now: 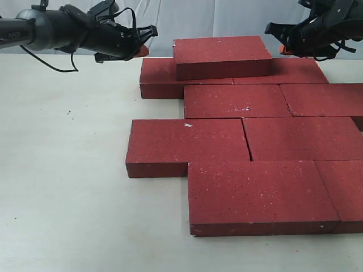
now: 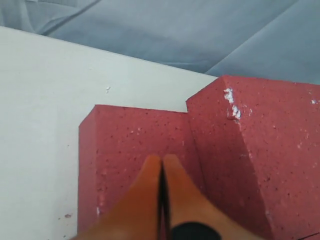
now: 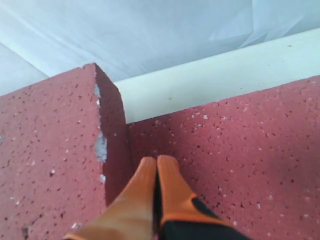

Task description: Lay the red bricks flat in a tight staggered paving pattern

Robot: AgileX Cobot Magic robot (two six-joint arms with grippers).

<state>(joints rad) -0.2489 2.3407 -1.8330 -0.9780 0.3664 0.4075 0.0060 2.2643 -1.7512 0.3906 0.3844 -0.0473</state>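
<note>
Several dark-red bricks lie flat in staggered rows on the white table [image 1: 68, 170]. One more red brick [image 1: 222, 55] lies stacked on top of the back row, over the back left brick [image 1: 159, 76] and the back right brick [image 1: 295, 71]. My left gripper [image 1: 142, 50] is shut with nothing in it, its orange fingertips hovering over the back left brick [image 2: 130, 150] beside the stacked brick [image 2: 260, 150]. On the other side my right gripper [image 1: 283, 50], also shut and empty, hovers over the back right brick [image 3: 240, 145] next to the stacked brick's end [image 3: 45, 145].
A pale cloth backdrop [image 1: 227, 17] hangs behind the table's far edge. Bare tabletop stretches left of the bricks. The front right bricks [image 1: 346, 195] run out of the exterior view.
</note>
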